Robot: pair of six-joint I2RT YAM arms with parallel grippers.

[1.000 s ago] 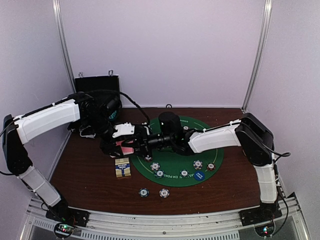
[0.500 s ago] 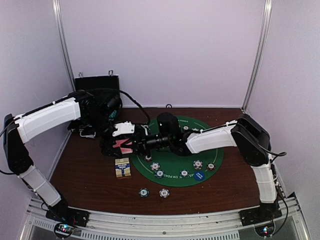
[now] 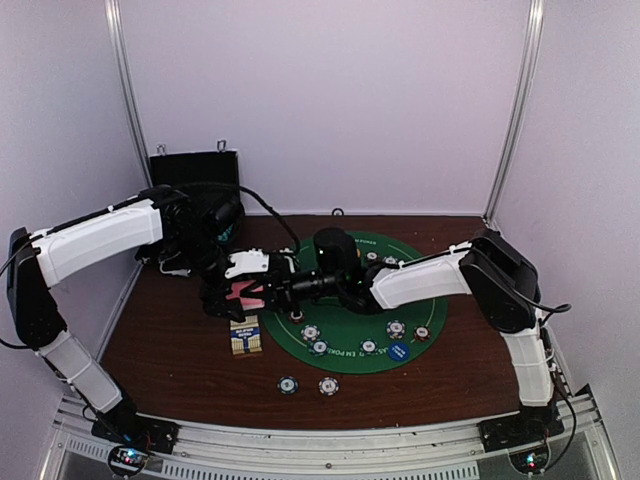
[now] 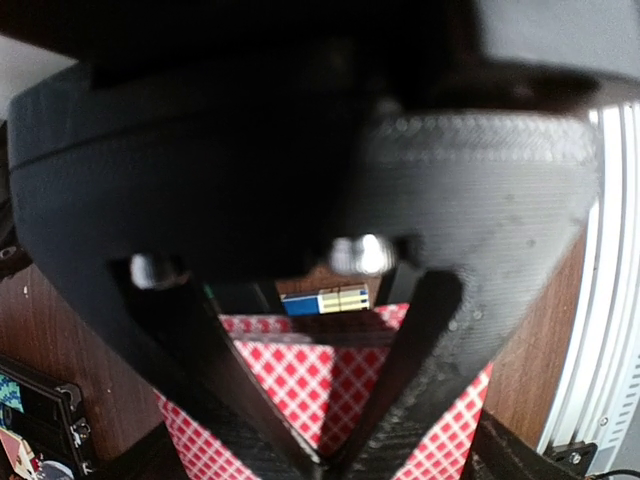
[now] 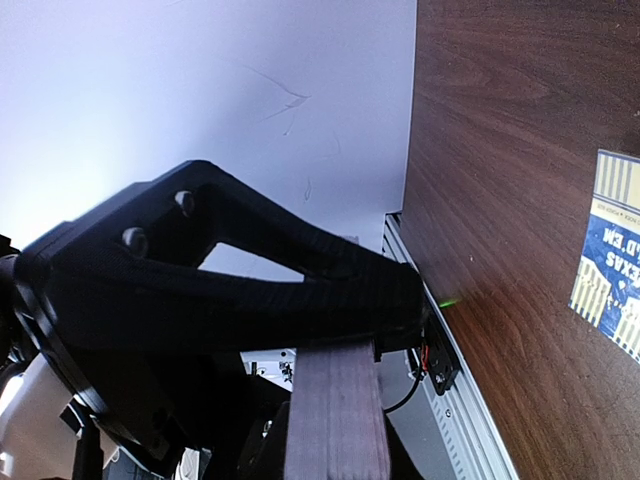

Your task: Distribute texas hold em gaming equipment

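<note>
**Top view, left to right.** Left of centre, the left gripper meets a stack of pink-backed, red-checked playing cards. Whether its jaws are parted cannot be told. The right gripper is closed on the stack's right edge, just higher in the frame than the small yellow-blue card box. Farther right, striped round poker chips and a blue disc lie on the round green felt mat.

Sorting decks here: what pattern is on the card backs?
The cards show red-and-white checks, clearest from the left wrist.
</note>
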